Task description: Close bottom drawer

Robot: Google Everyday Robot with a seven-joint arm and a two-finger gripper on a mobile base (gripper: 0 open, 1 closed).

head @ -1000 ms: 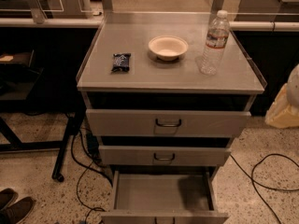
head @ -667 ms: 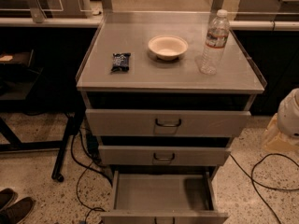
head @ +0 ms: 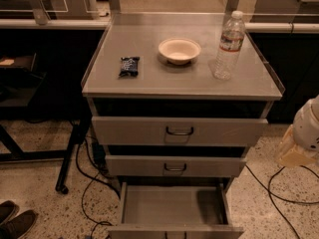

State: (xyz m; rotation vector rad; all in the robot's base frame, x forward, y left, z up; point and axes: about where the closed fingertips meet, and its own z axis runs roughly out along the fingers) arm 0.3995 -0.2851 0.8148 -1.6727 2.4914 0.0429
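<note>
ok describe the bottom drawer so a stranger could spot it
With the gripper at the picture's right edge, find the grey cabinet with a bowl and water bottle on top; three drawers run down its front. The bottom drawer is the lowest, by the floor, and the one pulled out furthest, its flat tray showing.

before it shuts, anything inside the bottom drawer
Inside the bottom drawer nothing shows; its right side is shadowed, its front cut off. The gripper hangs at the picture's right edge, outside it.
</note>
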